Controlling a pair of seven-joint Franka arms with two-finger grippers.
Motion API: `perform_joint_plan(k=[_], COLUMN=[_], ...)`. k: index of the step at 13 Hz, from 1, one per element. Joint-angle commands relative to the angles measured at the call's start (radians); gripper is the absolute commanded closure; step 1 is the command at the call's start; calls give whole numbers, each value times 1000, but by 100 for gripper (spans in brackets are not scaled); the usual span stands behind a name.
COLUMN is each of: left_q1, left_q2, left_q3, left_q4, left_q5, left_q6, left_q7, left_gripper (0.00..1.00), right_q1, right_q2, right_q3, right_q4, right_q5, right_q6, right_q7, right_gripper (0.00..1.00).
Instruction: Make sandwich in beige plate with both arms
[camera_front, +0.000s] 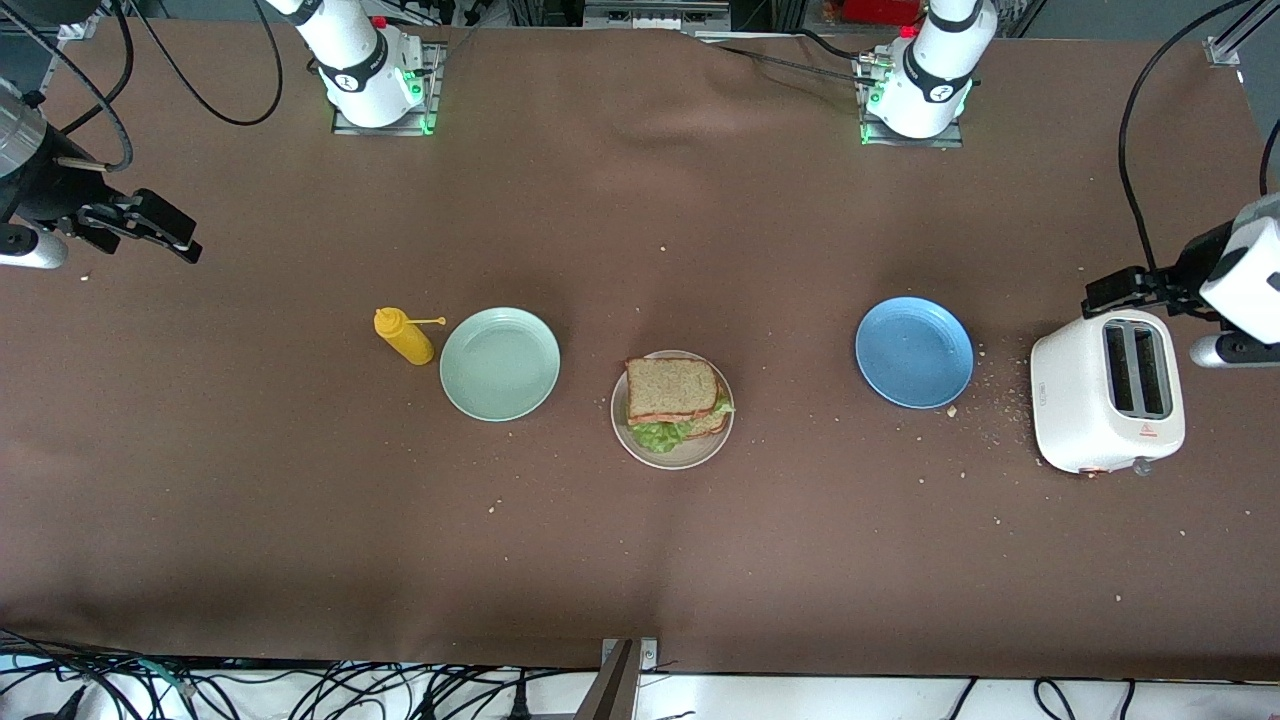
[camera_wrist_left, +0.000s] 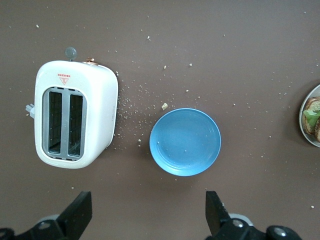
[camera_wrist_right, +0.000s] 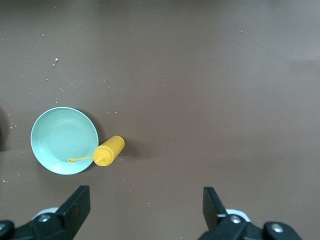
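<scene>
The sandwich, speckled brown bread with green lettuce poking out, lies on the beige plate at the table's middle. In the left wrist view only the edge of the beige plate and a bit of the sandwich show. My left gripper hangs open and empty over the cloth beside the toaster, its fingers wide apart in its own wrist view. My right gripper hangs open and empty over bare cloth at the right arm's end of the table, and its wrist view shows the gripper holding nothing.
A white toaster with empty slots stands at the left arm's end, crumbs scattered beside it. A blue plate lies between the toaster and the sandwich. A mint-green plate and a yellow mustard bottle lie toward the right arm's end.
</scene>
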Motion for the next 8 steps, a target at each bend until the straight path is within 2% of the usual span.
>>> perform_joint_plan(k=[1,4,8], left_q1=[6,10,32], left_q2=[-83,-104,-88], left_q3=[-5,-8,-39], left_q4=[-85,-116,-99], left_q5=[-20,-17,-6], left_q6=[12,41,17], left_q7=[-17,-17,-16], left_gripper=[0,0,0], right_q1=[-5,-5,-5], right_q2=[-4,-4,-4], right_q3=[2,2,2], right_q4=[1,1,1], right_q5=[-7,-7,-7], right_q6=[5,5,5], right_q7=[-16,-16,-16], right_gripper=[0,0,0])
